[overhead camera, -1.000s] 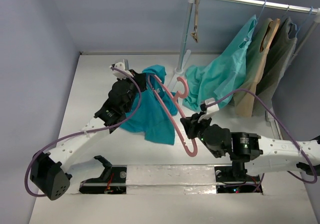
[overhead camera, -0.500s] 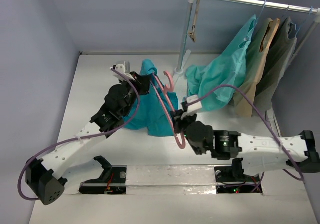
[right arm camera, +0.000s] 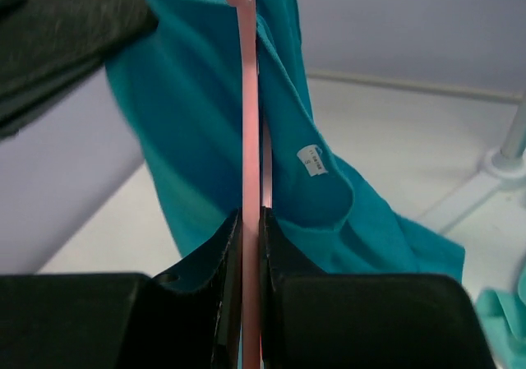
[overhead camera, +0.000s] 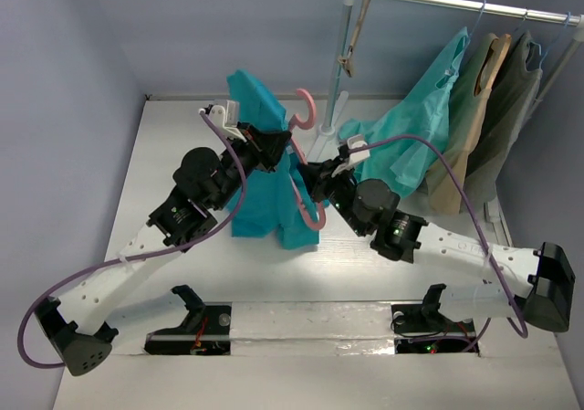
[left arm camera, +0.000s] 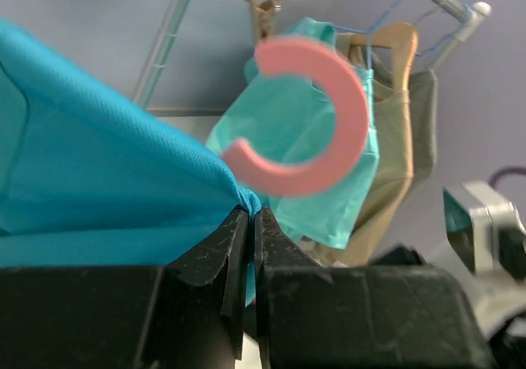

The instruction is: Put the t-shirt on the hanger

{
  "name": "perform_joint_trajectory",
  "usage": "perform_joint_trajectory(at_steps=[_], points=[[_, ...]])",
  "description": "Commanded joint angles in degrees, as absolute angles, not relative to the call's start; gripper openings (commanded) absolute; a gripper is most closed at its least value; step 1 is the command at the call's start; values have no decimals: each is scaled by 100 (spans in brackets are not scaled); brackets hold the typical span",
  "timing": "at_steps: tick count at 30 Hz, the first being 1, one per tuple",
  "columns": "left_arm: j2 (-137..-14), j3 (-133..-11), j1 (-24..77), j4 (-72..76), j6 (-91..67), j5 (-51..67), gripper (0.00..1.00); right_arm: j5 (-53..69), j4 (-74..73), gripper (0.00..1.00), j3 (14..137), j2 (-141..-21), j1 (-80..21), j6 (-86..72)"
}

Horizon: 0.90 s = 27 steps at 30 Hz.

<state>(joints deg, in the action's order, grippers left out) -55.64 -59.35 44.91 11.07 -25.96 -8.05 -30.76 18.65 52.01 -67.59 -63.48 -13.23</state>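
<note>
- Step in hand — getting the hanger [overhead camera: 306,118] inside the t-shirt [overhead camera: 265,195]. Both are held up off the worktop [overhead camera: 160,136], in the air between the two arms, and the shirt does not yet sit on the hanger's shoulders.
- The left tool [overhead camera: 274,143] has its fingers pressed together on a pinch of teal cloth, which shows bunched at the tips in the left wrist view. From that pinch the shirt rises to a peak and hangs in a long fold toward the worktop.
- The right tool [overhead camera: 315,177] is clamped on a thin pink bar of the hanger. In the right wrist view the bar runs straight up between the fingers, and in the top view the hook curls just right of the shirt's peak.
- The shirt lies against the hanger. Its white label [right arm camera: 311,159] and an open fold sit just beside the bar, but I cannot tell whether the bar already passes through the neck.
- Next, I judge, one hanger arm must be steered into the neck opening after the left tool lets go of the cloth to grip anew.
- Risk — soft cotton may slide off the thin frame, or the hook may snag the mint-green garment [overhead camera: 411,136] near it.
</note>
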Motion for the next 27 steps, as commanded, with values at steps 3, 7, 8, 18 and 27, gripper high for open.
perform_joint_trajectory(at_steps=[3,7,8,18,27], points=[[-5458,-6320,4500,1037,-2672,-255,0,-1803,3901,0,5291,-6820,-5854,-1125],[-5344,-6337,4500,783,-2628,-106,0,-1276,4149,0,5405,-6890,-5257,-1484],[-5361,-6354,4500,713,-2611,-132,0,-1179,4114,0,5475,-7073,-5125,-1590],[-5737,-6898,4500,790,-2461,-1520,64,-835,4597,0,4703,-6751,-5027,-1617],[-6820,-7312,3727,1520,-3313,-1424,67,-932,4465,0,4281,-6346,-5027,-1608]])
